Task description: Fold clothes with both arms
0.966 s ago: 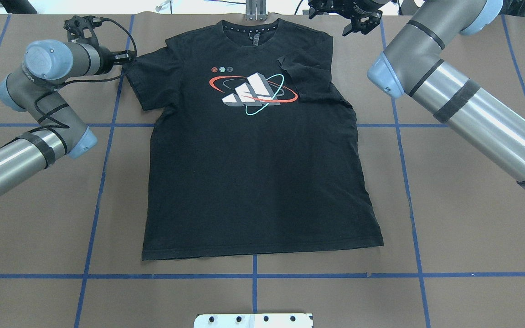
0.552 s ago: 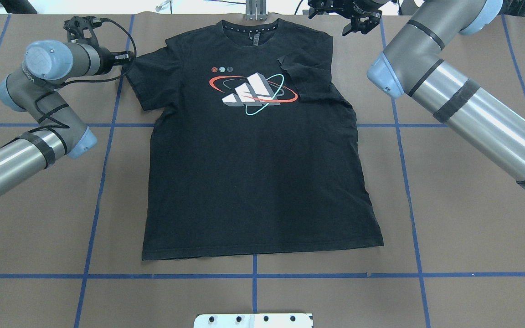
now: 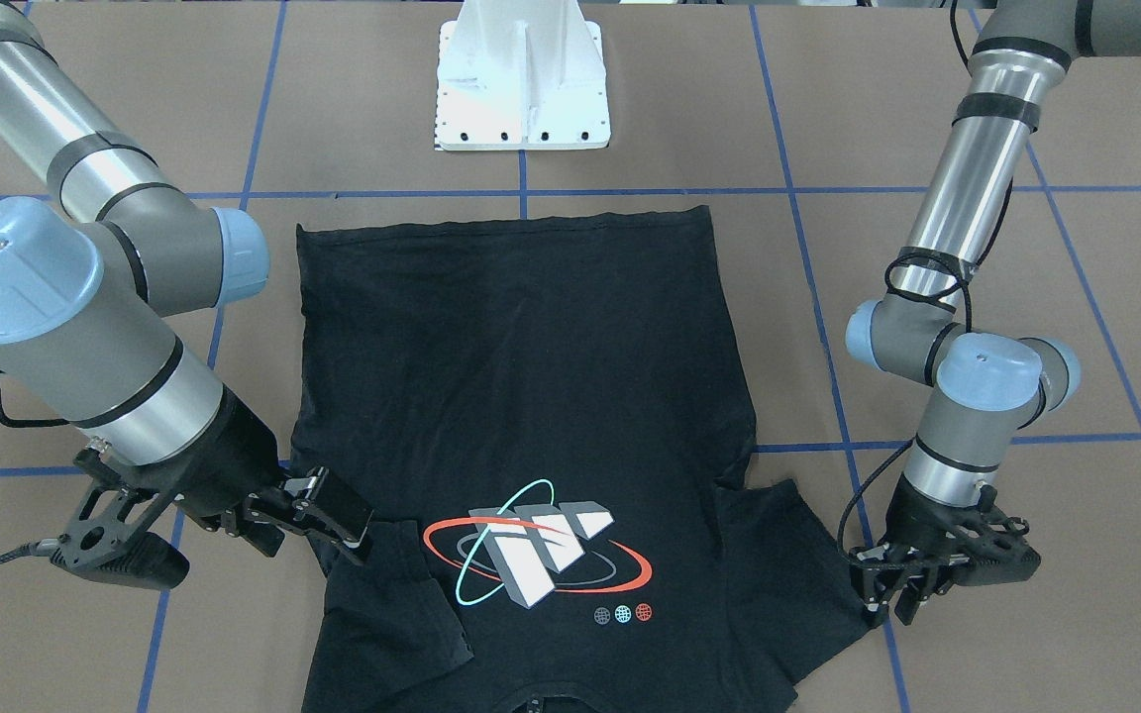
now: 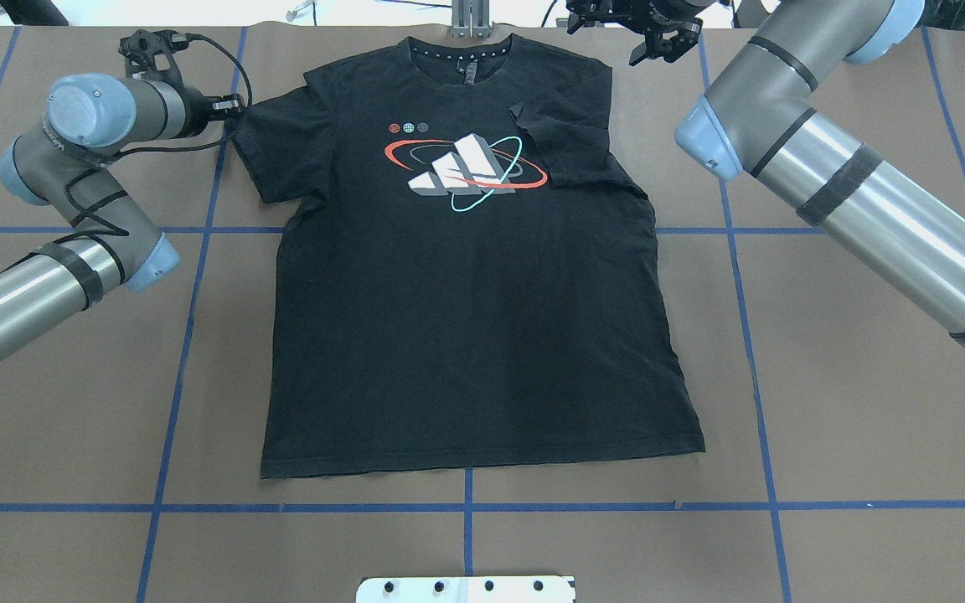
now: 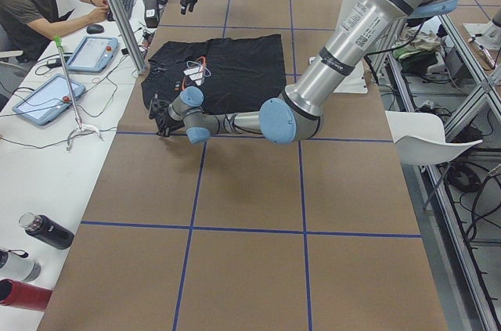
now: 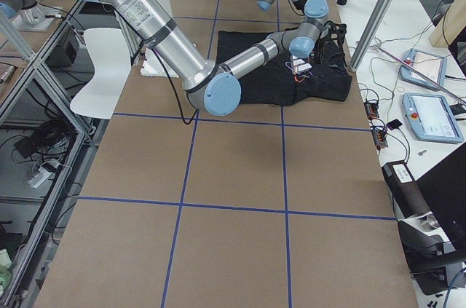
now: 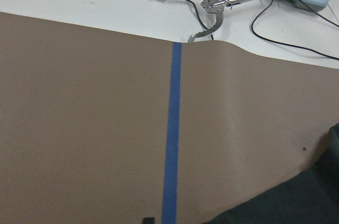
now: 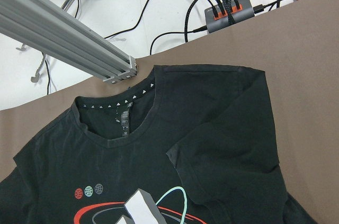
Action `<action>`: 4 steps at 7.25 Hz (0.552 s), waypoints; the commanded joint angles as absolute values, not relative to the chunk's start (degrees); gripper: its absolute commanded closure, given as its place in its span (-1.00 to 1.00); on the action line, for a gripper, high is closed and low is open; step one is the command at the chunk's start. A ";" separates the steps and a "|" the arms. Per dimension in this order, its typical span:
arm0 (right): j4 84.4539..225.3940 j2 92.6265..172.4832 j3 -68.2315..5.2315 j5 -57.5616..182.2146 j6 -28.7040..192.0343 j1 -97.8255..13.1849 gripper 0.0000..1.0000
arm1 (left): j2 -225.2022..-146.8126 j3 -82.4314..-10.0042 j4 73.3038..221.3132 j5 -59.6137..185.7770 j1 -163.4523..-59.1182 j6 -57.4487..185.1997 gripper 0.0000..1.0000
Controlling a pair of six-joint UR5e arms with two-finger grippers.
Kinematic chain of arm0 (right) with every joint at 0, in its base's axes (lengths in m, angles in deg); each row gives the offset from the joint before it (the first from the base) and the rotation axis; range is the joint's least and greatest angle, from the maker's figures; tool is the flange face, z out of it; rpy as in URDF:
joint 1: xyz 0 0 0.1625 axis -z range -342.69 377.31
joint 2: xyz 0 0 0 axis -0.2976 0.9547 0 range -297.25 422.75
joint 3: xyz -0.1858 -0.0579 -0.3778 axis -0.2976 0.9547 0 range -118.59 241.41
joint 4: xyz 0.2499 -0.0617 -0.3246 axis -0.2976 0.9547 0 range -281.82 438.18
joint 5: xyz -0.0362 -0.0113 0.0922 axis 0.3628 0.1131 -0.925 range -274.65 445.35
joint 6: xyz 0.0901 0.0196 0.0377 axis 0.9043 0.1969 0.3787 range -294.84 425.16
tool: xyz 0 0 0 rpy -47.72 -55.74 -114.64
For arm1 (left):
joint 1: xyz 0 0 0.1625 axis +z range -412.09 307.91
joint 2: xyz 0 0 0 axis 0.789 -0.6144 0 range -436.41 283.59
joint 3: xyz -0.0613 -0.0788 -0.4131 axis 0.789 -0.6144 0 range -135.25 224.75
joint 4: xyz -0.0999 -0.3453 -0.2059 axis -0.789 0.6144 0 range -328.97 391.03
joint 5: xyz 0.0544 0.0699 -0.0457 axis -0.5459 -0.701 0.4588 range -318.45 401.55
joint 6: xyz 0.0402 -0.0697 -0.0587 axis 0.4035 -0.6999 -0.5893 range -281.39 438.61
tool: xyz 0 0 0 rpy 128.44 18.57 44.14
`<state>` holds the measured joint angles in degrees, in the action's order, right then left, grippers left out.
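The left gripper [image 4: 229, 105] sits low at the outer edge of the near sleeve [image 4: 275, 151], its jaws a little apart with nothing between them. The black T-shirt [image 4: 466, 335] lies flat and print-up in the middle of the brown table [image 4: 851, 402], with its collar toward the far edge. Its other sleeve [image 4: 570, 146] is folded inward onto the chest, beside the print [image 4: 466, 172]. The right gripper [image 4: 658, 46] hangs by the far edge, just beyond that shoulder, jaws wide and empty.
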<state>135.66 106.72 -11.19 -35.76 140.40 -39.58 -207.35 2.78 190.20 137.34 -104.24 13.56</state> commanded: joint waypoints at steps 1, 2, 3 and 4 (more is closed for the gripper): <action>135.66 106.69 -11.19 -35.76 140.40 -39.64 -0.98 | -207.37 2.92 190.20 137.35 -104.21 13.57 0.09; 135.66 106.69 -11.19 -35.76 140.40 -39.64 -0.98 | -207.37 2.92 190.20 137.35 -104.21 13.57 0.09; 135.66 106.69 -11.19 -35.76 140.40 -39.64 -0.98 | -207.37 2.92 190.20 137.35 -104.21 13.57 0.09; 135.57 106.69 -11.19 -35.76 140.40 -39.64 -0.98 | -207.37 2.92 190.20 137.35 -104.21 14.96 0.09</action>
<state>135.64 106.70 -11.19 -35.76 140.40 -39.64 -207.37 2.91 190.20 137.35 -104.21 13.89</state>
